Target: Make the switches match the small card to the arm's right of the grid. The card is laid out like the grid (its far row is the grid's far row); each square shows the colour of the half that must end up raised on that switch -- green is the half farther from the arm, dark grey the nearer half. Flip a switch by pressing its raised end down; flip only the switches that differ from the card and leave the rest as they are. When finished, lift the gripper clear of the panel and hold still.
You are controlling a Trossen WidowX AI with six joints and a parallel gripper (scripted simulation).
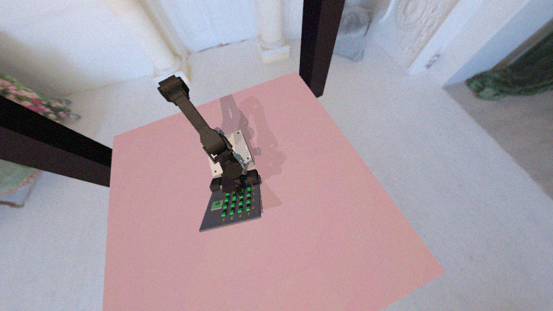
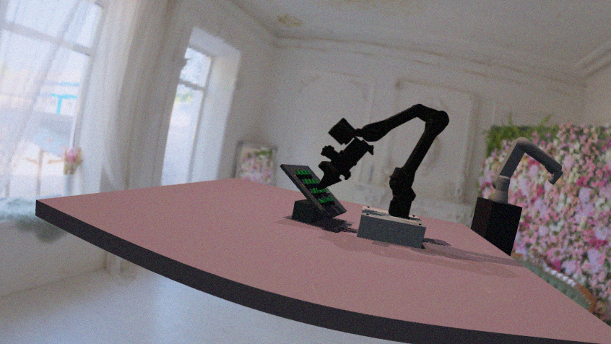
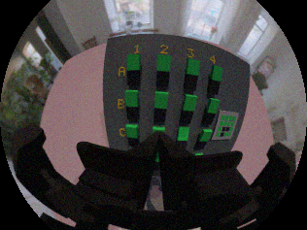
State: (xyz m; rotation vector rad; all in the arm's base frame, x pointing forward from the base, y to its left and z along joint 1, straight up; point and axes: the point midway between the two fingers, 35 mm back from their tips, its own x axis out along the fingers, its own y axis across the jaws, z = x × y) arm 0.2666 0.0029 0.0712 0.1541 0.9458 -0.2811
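Observation:
The tilted dark panel [image 1: 210, 222] [image 2: 297, 184] [image 3: 112, 72] bears a grid of green-and-dark switches, labelled 1 to 4 across and A, B, C down in the wrist view. There, rows A and B show green far halves above dark near halves. C1 [image 3: 132, 131] and C4 [image 3: 206, 135] also show green above dark. The small card [image 1: 217, 204] [image 3: 226, 125] right of the grid is mostly green with a few dark squares low down. My gripper [image 2: 320, 188] [image 3: 158, 135] is shut and empty, its tip at or just over C2. Contact cannot be told. The fingers hide most of row D and part of row C.
The panel rests on a dark block [image 2: 304, 212] on the pink table [image 1: 309, 232] [image 2: 192, 230]. The arm's base stands on a grey box [image 2: 391, 230] on the near side of the panel. Dark posts [image 1: 319, 46] stand at the table's edges. Another arm stands on a dark pedestal [image 2: 495, 222] behind.

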